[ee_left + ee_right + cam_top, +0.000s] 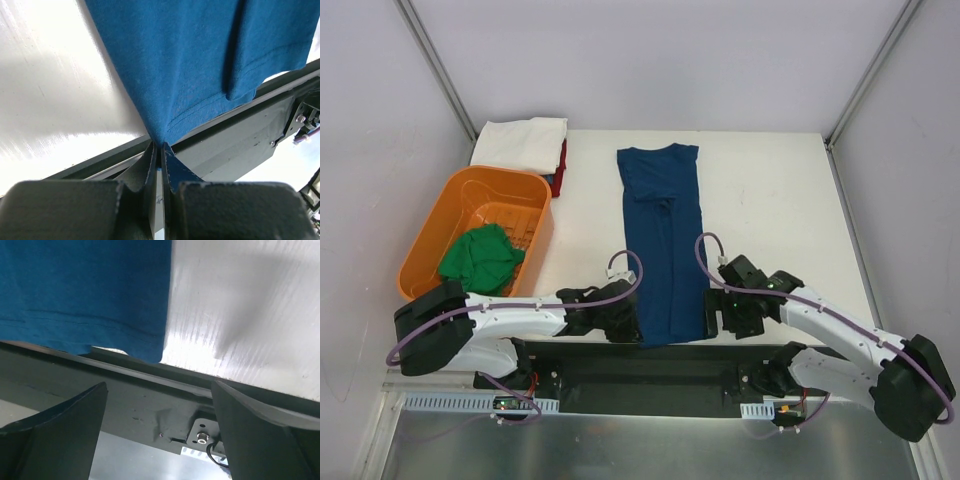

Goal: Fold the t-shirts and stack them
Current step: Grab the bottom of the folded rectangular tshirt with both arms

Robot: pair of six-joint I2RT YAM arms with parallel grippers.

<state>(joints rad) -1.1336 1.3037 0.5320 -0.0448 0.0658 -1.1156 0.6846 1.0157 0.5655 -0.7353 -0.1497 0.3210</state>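
Pinching the near left hem corner of the navy shirt, with left jaws pressed together on the cloth. Drawn up into a small peak between the fingers in the left wrist view, that corner, with the rest of the hem spreading away flat behind it.

Laid out as a long narrow strip down the middle of the tabletop: collar end far, hem end near, long sides folded in toward the centre. Reaching with its hem to the near edge, just over the dark rail in front of the arm bases.

Spread wide and gripping nothing, right jaws, low beside the near right hem corner. Seen from the right wrist: hem corner ahead in the gap, clear of both fingers. From above, cannot tell whether anything there touches the cloth.

Reaching in from opposite sides, left arm and right arm, one at each near corner of the strip.

Crumpled in a heap inside the orange tub at the left of the tabletop: green shirt. Just behind the tub, at the far left corner: white shirt, folded, resting on top of red shirt, only a red edge showing on its right side. Well apart from the navy shirt, both tub and stack.
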